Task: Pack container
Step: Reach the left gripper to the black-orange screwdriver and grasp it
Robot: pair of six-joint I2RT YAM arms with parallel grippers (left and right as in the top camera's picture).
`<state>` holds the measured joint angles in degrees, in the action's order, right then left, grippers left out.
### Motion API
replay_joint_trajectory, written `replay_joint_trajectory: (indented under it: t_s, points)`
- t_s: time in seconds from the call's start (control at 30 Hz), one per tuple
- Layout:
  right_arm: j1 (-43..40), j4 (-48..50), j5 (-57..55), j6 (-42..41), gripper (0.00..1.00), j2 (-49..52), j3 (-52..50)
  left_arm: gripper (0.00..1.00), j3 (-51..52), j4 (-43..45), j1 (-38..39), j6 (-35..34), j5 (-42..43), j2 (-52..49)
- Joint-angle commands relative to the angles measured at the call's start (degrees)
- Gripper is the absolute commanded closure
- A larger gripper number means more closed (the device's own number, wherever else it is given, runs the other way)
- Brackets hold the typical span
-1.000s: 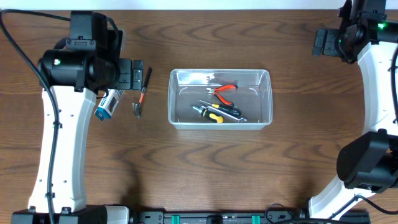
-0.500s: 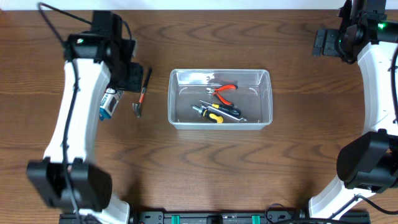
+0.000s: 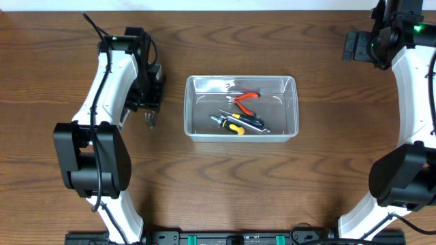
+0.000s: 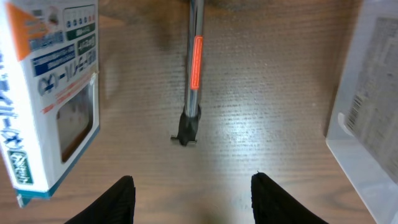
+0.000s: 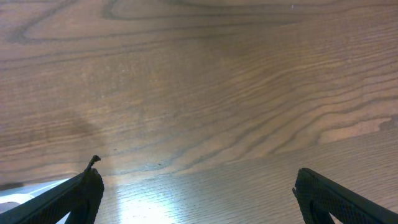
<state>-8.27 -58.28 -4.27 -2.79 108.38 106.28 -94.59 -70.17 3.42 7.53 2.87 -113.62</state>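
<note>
The clear plastic container point(image 3: 289, 109) stands mid-table, and its wall point(image 4: 367, 124) shows at the right of the left wrist view. Inside it lie red-handled pliers point(image 3: 245, 99) and a yellow-and-black screwdriver point(image 3: 235, 123). A slim tool with an orange stripe point(image 4: 195, 62) and a dark head point(image 3: 151, 121) lies on the wood left of the container. My left gripper point(image 3: 151, 94) point(image 4: 193, 199) hovers over that tool, fingers apart with bare table between them. High at the far right, my right gripper point(image 3: 355, 46) point(image 5: 198, 193) is open over bare wood.
A small blue-and-white box point(image 4: 50, 93) lies left of the striped tool; in the overhead view the left arm point(image 3: 112, 75) covers it. The right arm's white links point(image 3: 415, 88) run down the right edge of the table.
The left arm has come down, bringing its gripper lower over the striped tool. Its fingers have narrowed. The right arm has not moved.
</note>
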Motion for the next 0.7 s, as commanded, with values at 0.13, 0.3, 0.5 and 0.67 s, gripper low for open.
replay_joint_trajectory:
  t_s: [0.13, 0.3, 0.5, 0.67]
  points:
    - [0.1, 0.0, 0.2, -0.4, 0.01, 0.2, 0.1, 0.51, 7.0, 5.0, -0.3, 0.2, 0.2, -0.4]
    - [0.1, 0.0, 0.2, -0.4, 0.01, 0.2, 0.1, 0.51, 11.6, 9.7, -0.3, 0.4, 0.2, -0.4]
    - [0.1, 0.0, 0.2, -0.4, 0.01, 0.2, 0.1, 0.5, 13.5, 13.8, -0.2, 0.9, 0.2, -0.4]
    - [0.1, 0.0, 0.2, -0.4, 0.01, 0.2, 0.1, 0.5, 13.5, 15.7, -0.3, 1.9, 0.1, -0.5]
